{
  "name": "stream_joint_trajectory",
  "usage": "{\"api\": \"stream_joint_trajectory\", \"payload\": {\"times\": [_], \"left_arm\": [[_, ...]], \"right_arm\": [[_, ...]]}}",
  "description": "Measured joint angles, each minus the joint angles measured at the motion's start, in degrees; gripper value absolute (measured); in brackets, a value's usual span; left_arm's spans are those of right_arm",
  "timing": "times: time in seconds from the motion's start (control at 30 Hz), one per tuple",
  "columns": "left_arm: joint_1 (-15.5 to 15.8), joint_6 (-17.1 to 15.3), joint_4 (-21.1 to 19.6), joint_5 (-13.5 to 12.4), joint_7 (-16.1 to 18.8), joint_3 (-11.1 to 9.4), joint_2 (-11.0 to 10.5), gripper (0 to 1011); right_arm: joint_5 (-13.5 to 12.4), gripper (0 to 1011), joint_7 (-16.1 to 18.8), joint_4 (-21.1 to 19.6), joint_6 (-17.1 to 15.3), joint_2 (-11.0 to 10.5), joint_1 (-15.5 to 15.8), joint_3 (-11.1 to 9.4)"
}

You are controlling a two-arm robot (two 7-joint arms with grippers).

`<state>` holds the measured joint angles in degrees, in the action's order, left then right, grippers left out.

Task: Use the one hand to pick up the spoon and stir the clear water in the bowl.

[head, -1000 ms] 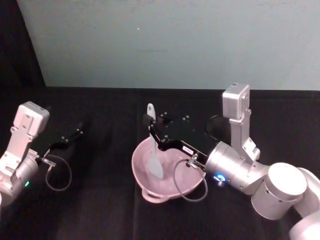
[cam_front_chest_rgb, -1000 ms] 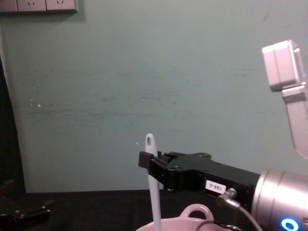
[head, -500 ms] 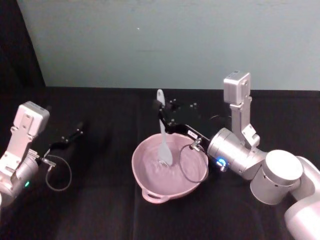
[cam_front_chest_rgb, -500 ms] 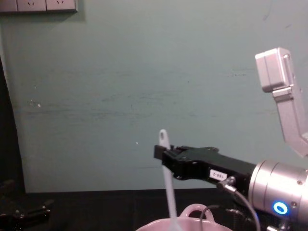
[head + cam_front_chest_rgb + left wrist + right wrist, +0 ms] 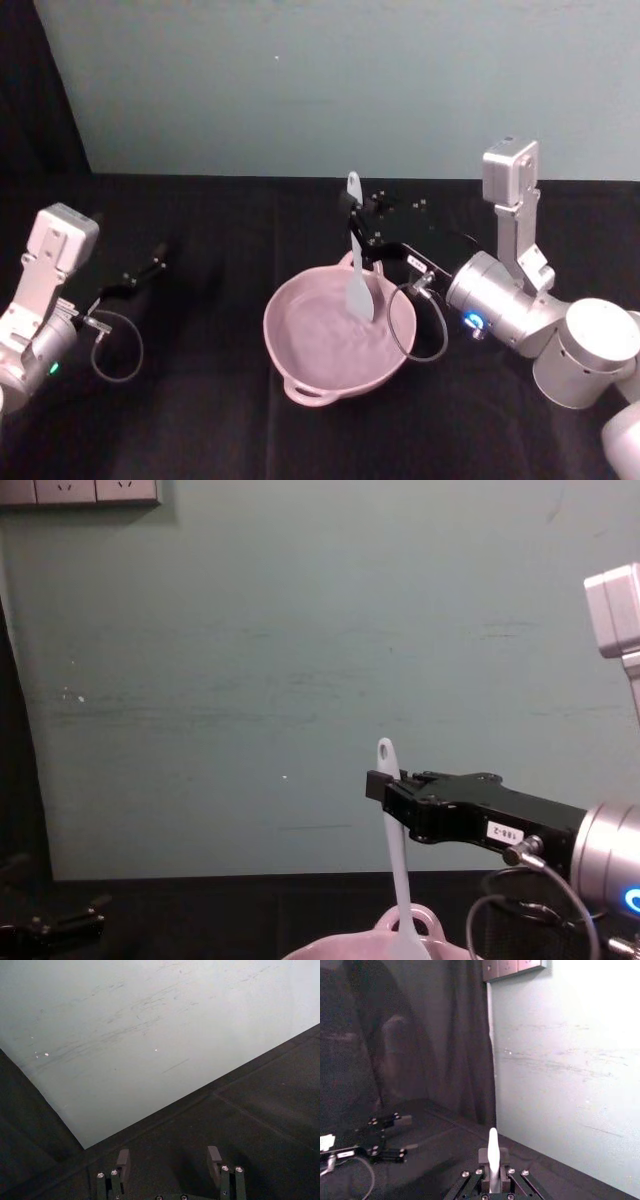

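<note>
**Spoon held upright, blade down in the pink bowl**

The black cloth-covered table point(image 5: 200, 430) carries the wide pale pink bowl point(image 5: 268, 325) at the lower centre of the head view, within reach of the arm coming in from the right edge. That placement lets the arm hold the utensil from the side and leaves the bowl's mouth clear for sweeping.

The black boxy right claw point(image 5: 357, 222) sits just above the bowl's far right rim. It is clamped tight on the upper handle of the slim white plastic spoon point(image 5: 358, 285), with the oval hole poking out above the fingers point(image 5: 375, 783). Gripping high keeps the claw itself out of the bowl while the flat blade hangs down inside, right of centre. I cannot tell whether the blade touches the water, so I judge this to be mid-stir.

The left claw point(image 5: 168, 1160) is parked low over the table at the left of the head view, well apart from the bowl, fingers spread and holding nothing
</note>
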<state>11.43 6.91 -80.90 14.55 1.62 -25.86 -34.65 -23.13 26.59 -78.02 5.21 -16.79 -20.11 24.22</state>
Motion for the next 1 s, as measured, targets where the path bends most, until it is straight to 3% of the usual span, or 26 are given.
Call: {"api": "stream_joint_trajectory", "payload": {"times": [0.27, 0.63, 1.0], "left_arm": [[0.0, 0.0, 0.0, 0.0, 0.0, 0.0, 0.0, 1005], [0.0, 0.0, 0.0, 0.0, 0.0, 0.0, 0.0, 1005], [0.0, 0.0, 0.0, 0.0, 0.0, 0.0, 0.0, 1005]], "right_arm": [[0.5, 114, 1.5, -3.8, -0.8, -1.2, 2.1, 1.6], [-0.6, 114, 2.8, -6.5, -1.3, -0.5, 3.3, 3.7], [-2.2, 114, 2.5, -8.0, -1.3, -0.5, 3.8, 3.5]]}}
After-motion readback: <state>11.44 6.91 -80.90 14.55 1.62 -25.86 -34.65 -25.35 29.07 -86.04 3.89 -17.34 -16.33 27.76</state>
